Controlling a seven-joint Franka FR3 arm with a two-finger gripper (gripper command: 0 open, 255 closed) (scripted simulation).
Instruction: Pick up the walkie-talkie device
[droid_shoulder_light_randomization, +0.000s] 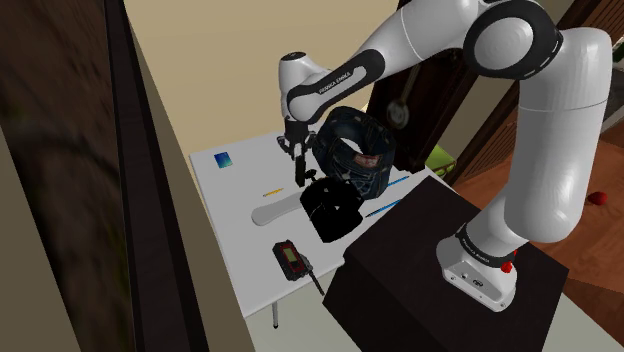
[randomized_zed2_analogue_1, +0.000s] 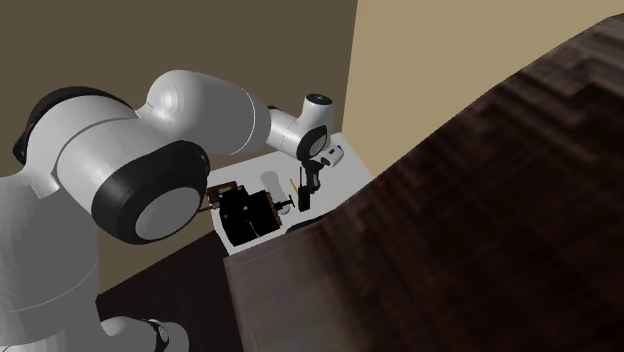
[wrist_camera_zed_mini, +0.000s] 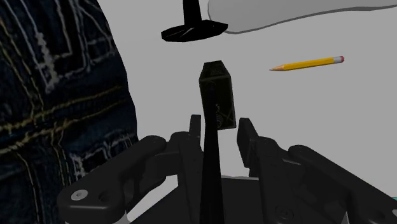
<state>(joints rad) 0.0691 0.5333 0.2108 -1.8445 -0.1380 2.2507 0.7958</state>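
Note:
The walkie-talkie (droid_shoulder_light_randomization: 290, 259) is a black handset with a thin antenna. It is upright at my gripper's fingers, above the white table's middle. My gripper (droid_shoulder_light_randomization: 298, 180) hangs above the table's middle, right at the handset. From the second exterior view the gripper (randomized_zed2_analogue_1: 305, 200) points straight down. In the wrist view the gripper (wrist_camera_zed_mini: 216, 89) has its fingers apart with a thin black bar between them. The handset's body is under the fingertips.
A dark denim-patterned bag (droid_shoulder_light_randomization: 355, 150) and a black box (droid_shoulder_light_randomization: 330, 212) stand right beside the gripper. A yellow pencil (wrist_camera_zed_mini: 308, 63), a white flat object (droid_shoulder_light_randomization: 275, 211) and a small black T-shaped piece (wrist_camera_zed_mini: 193, 27) lie near it. A blue card (droid_shoulder_light_randomization: 222, 160) sits far back.

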